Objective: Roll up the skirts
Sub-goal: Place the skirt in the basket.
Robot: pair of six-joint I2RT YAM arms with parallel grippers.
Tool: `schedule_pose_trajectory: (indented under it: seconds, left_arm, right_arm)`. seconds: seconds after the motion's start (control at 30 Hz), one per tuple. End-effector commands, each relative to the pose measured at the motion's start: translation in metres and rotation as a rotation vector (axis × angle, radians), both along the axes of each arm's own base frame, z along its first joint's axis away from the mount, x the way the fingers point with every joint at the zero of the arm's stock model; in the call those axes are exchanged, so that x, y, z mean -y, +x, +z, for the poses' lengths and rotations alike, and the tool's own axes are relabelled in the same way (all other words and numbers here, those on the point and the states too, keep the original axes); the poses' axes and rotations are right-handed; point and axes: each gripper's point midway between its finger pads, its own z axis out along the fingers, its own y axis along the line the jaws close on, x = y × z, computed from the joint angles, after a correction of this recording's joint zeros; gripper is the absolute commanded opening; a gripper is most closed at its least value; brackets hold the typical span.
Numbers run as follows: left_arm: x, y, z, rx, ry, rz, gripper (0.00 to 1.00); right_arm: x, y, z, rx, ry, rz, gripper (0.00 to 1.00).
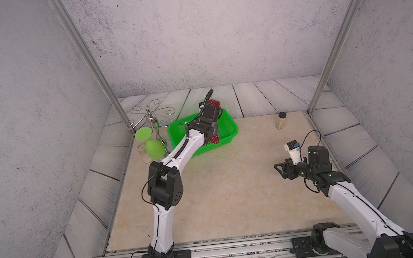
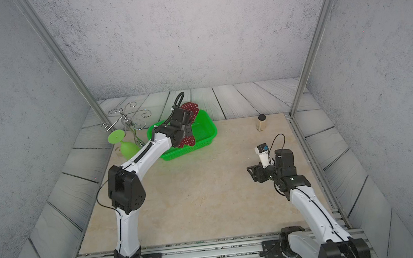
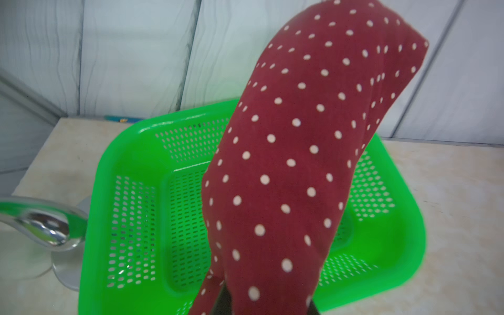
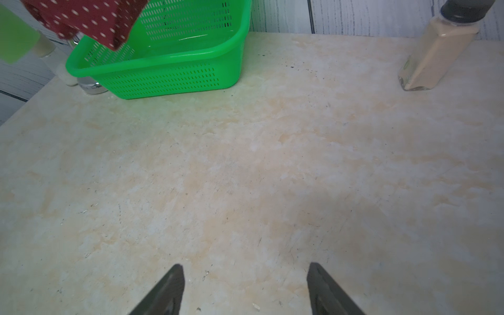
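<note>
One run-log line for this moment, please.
left tool: shut on rolled skirt, above green basket | right tool: open, empty, over table | skirt: in the air, not set down

The skirt [image 3: 300,136] is dark red with small white dots; the basket [image 4: 163,79] is bright green, slotted all over. The table [image 4: 245,163] is mottled cream and tan, the jar [image 1: 282,123] beige with a black cap [image 1: 282,115].

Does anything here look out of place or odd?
Only the green goblet stands out: it is upside down and tilted, foot uppermost, by the wire glass rack, left of the green basket. The rolled polka-dot skirt held above the basket looks intact; nothing seems spilled.
</note>
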Motion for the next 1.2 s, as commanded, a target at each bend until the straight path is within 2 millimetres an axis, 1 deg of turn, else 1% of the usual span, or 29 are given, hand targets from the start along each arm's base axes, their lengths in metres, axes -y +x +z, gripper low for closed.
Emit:
schedule_pose_trajectory:
  seconds: [0.0, 0.03, 0.07, 0.1, 0.17, 0.2, 0.27, 0.37, 0.4, 0.43, 0.47, 0.53, 0.57, 0.6, 0.73, 0.77, 0.8, 0.83, 0.87, 0.9, 0.93, 0.97, 1.0, 1.03, 1.07, 1.1, 1.13, 1.17]
  left_arm:
    - [-0.021, 0.019, 0.009, 0.057, -0.024, 0.186, 0.00]
    - [-0.016, 0.026, 0.006, 0.062, -0.027, 0.183, 0.00]
    - [-0.009, 0.033, -0.003, 0.052, -0.020, 0.166, 0.00]
    - [-0.006, 0.039, -0.009, 0.051, -0.013, 0.161, 0.00]
    - [0.002, 0.052, -0.016, 0.054, -0.023, 0.134, 0.00]
    - [0.005, 0.056, -0.028, 0.041, -0.020, 0.132, 0.00]
    - [0.011, 0.061, -0.043, 0.023, -0.039, 0.117, 0.00]
    - [0.021, 0.062, -0.063, -0.008, -0.102, 0.114, 0.01]
    - [0.027, 0.062, -0.067, -0.019, -0.137, 0.110, 0.09]
    - [0.029, 0.063, -0.070, -0.026, -0.163, 0.110, 0.12]
    - [0.033, 0.063, -0.073, -0.033, -0.184, 0.111, 0.18]
    - [0.037, 0.061, -0.074, -0.045, -0.232, 0.118, 0.27]
    - [0.040, 0.060, -0.075, -0.055, -0.260, 0.127, 0.40]
    - [0.042, 0.058, -0.077, -0.069, -0.291, 0.138, 0.55]
    - [0.051, 0.056, -0.085, -0.122, -0.407, 0.148, 0.70]
    - [0.052, 0.057, -0.080, -0.125, -0.440, 0.145, 0.74]
    - [0.052, 0.057, -0.070, -0.114, -0.452, 0.136, 0.84]
    - [0.054, 0.058, -0.058, -0.099, -0.460, 0.113, 0.91]
    - [0.054, 0.058, -0.040, -0.076, -0.463, 0.085, 0.93]
    - [0.055, 0.055, -0.021, -0.056, -0.464, 0.055, 0.98]
    - [0.058, 0.053, -0.009, -0.050, -0.466, 0.009, 0.99]
    - [0.058, 0.045, 0.022, -0.019, -0.466, -0.046, 0.99]
    - [0.061, 0.034, 0.047, -0.001, -0.464, -0.115, 0.99]
    - [0.059, 0.022, 0.056, -0.010, -0.447, -0.165, 0.99]
    - [0.058, 0.003, 0.077, 0.007, -0.427, -0.240, 0.99]
    - [0.057, -0.017, 0.095, 0.040, -0.417, -0.324, 0.99]
    - [0.052, -0.038, 0.097, 0.058, -0.383, -0.395, 0.99]
    - [0.042, -0.063, 0.100, 0.106, -0.347, -0.466, 0.99]
  right_arm:
    - [-0.011, -0.006, 0.015, 0.001, 0.040, 0.037, 0.71]
    - [-0.012, -0.007, 0.015, -0.004, 0.039, 0.045, 0.70]
    - [-0.013, -0.008, 0.014, -0.012, 0.036, 0.048, 0.70]
    - [-0.014, -0.008, 0.012, -0.020, 0.037, 0.050, 0.70]
    - [-0.016, -0.009, 0.012, -0.029, 0.037, 0.060, 0.70]
    - [-0.017, -0.010, 0.012, -0.034, 0.035, 0.065, 0.70]
    - [-0.018, -0.012, 0.011, -0.042, 0.034, 0.071, 0.70]
    - [-0.020, -0.014, 0.009, -0.053, 0.029, 0.080, 0.70]
    - [-0.020, -0.015, 0.009, -0.053, 0.028, 0.083, 0.70]
    - [-0.020, -0.016, 0.008, -0.055, 0.027, 0.085, 0.69]
    - [-0.021, -0.016, 0.009, -0.053, 0.026, 0.084, 0.70]
    - [-0.020, -0.016, 0.009, -0.053, 0.022, 0.086, 0.69]
    - [-0.020, -0.017, 0.010, -0.052, 0.021, 0.087, 0.70]
    - [-0.020, -0.016, 0.009, -0.051, 0.019, 0.086, 0.70]
    - [-0.020, -0.015, 0.010, -0.046, 0.018, 0.083, 0.70]
    - [-0.019, -0.015, 0.010, -0.045, 0.017, 0.081, 0.70]
    - [-0.019, -0.015, 0.010, -0.042, 0.014, 0.078, 0.70]
    - [-0.017, -0.015, 0.010, -0.040, 0.008, 0.070, 0.70]
    - [-0.015, -0.014, 0.011, -0.037, 0.002, 0.060, 0.70]
    - [-0.012, -0.012, 0.012, -0.030, -0.011, 0.045, 0.71]
    - [-0.008, -0.010, 0.014, -0.018, -0.022, 0.020, 0.71]
    - [-0.001, -0.005, 0.018, 0.002, -0.043, -0.024, 0.72]
    - [0.010, 0.001, 0.023, 0.029, -0.071, -0.086, 0.74]
    - [0.023, 0.008, 0.027, 0.049, -0.091, -0.166, 0.85]
    - [0.042, 0.017, 0.032, 0.072, -0.109, -0.289, 1.00]
    - [0.064, 0.026, 0.036, 0.103, -0.109, -0.429, 0.99]
    - [0.087, 0.030, 0.035, 0.123, -0.121, -0.564, 0.99]
    - [0.104, 0.037, 0.031, 0.142, -0.101, -0.651, 0.99]
